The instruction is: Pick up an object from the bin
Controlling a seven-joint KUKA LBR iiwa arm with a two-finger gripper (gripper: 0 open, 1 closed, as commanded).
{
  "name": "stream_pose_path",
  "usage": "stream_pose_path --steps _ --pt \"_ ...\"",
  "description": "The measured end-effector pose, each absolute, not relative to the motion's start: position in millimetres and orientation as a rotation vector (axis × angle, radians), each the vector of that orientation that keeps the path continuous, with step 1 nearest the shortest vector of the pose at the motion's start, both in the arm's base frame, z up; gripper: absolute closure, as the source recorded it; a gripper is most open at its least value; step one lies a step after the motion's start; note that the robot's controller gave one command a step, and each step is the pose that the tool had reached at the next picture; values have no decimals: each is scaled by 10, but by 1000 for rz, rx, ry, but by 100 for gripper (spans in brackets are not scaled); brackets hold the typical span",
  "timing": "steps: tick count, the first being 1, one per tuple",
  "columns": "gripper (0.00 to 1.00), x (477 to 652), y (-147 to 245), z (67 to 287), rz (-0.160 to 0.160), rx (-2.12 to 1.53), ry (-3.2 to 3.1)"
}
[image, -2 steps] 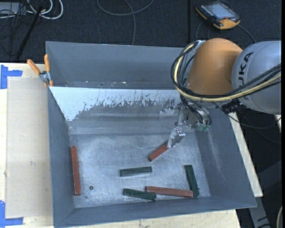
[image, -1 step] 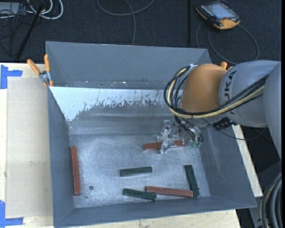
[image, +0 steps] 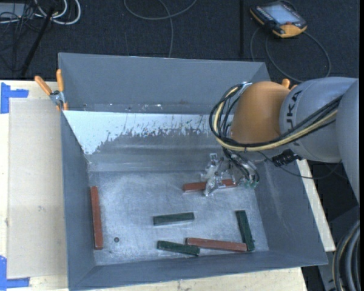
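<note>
Grey metal bin (image: 74, 174), seen from above, its floor strewn with thin flat sticks. The arm (image: 327, 120) enters from the right of the frame, and its gripper (image: 213, 183) hangs below the orange wrist cover (image: 258, 111). The gripper stands low at right of centre, directly on a short reddish-brown stick (image: 193, 187) whose ends project to either side. Whether the pincer is apart or clamped on this stick cannot be told. A long reddish-brown stick (image: 96, 217) lies along the left wall and a dark green stick (image: 173, 219) at lower centre. Along the bottom edge a second green stick (image: 178, 248) meets another reddish-brown stick (image: 215, 244), with a third green stick (image: 244, 229) at its right end.
</note>
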State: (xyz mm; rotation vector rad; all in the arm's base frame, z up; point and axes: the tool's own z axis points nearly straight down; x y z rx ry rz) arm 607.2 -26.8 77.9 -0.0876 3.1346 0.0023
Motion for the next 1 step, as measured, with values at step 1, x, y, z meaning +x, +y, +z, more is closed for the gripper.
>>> stream_pose_path --steps 1 --pt "100 6052 -211 2415 0 -154 3130"
